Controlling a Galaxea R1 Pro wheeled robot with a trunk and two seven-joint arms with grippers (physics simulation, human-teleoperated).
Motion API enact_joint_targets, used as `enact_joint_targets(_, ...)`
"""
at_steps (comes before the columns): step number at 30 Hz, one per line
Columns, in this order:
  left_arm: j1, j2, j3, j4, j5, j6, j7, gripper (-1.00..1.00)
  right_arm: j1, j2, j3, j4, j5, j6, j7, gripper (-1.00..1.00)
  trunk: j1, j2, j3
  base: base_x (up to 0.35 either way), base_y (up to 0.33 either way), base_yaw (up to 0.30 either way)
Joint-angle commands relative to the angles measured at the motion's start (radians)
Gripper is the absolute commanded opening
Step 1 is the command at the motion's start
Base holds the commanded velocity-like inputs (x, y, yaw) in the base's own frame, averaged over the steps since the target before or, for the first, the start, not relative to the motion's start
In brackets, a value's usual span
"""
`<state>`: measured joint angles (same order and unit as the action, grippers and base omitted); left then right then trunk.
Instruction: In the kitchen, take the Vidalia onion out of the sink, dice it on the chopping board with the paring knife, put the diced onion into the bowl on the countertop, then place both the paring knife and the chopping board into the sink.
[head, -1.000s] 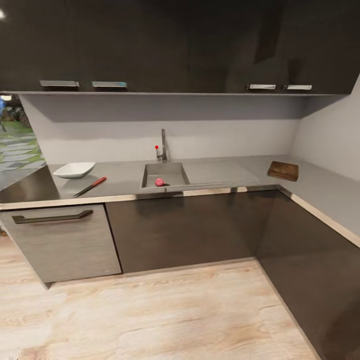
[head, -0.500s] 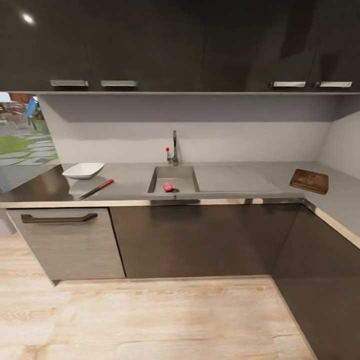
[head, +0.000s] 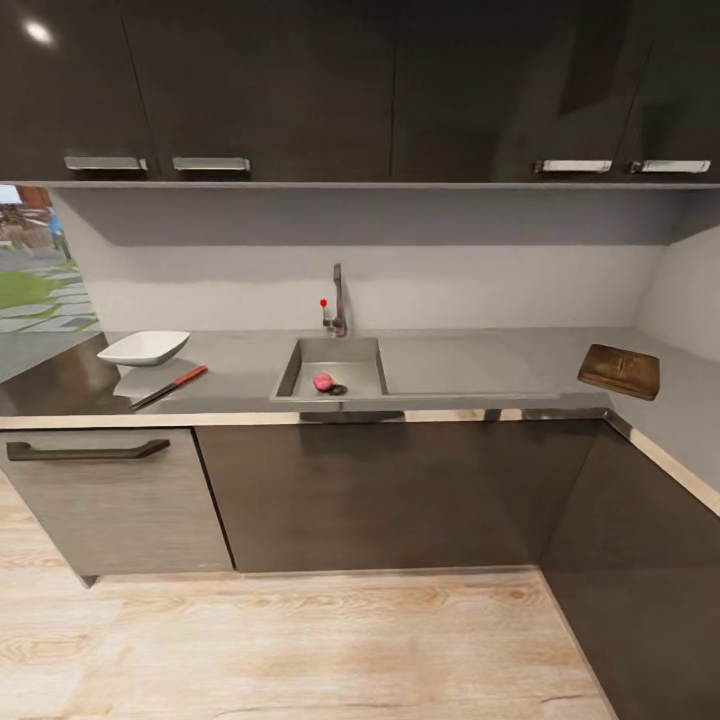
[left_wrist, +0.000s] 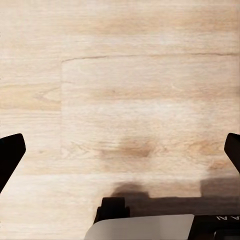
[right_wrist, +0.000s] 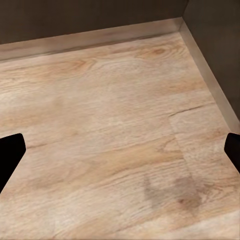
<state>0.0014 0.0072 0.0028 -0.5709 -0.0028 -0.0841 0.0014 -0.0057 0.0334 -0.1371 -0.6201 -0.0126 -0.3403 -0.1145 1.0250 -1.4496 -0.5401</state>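
The pinkish-red Vidalia onion (head: 322, 381) lies in the steel sink (head: 296, 359) beside the round drain. A white bowl (head: 145, 347) stands on the grey countertop (head: 470, 365) at the left, with the paring knife (head: 170, 386) lying just in front of it. On the counter at the far right, near the corner, lies the dark brown chopping board (head: 619, 370). My left gripper (left_wrist: 120, 155) is open over the wood floor, its black fingertips (left_wrist: 10, 155) spread wide. The right gripper (right_wrist: 120, 155) is open too, above the floor near the cabinet base.
A chrome faucet (head: 338, 300) with a red knob rises behind the sink. Dark lower cabinets (head: 380, 490) and a grey drawer front with a bar handle (head: 85, 451) face me. Upper cabinets (head: 300, 90) hang above. The counter turns a corner at the right.
The whole head view has shifted: the camera turned to face the counter squarely and came a little closer. Nothing on the counter has moved.
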Motion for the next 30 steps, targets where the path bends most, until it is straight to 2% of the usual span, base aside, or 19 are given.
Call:
enact_joint_targets(1,0.000,0.000,0.000,-0.001,0.000,-0.002,0.000,1.00,0.000,0.001,-0.002,0.000,-0.001,-0.003,0.001,1.00,0.000,0.000,-0.001,0.007,-0.005,0.000)
enact_joint_targets(21,0.000,0.000,0.000,-0.004,0.000,-0.002,0.000,1.00,0.000,-0.003,-0.007,0.006,-0.001,-0.002,0.001,1.00,0.000,0.000,-0.001,0.001,0.000,0.000)
enact_joint_targets(30,0.000,0.000,0.002,-0.017,0.001,-0.002,0.000,1.00,0.000,-0.003,-0.007,0.008,-0.001,-0.002,0.001,1.00,-0.034,0.063,0.027,0.000,0.000,0.000)
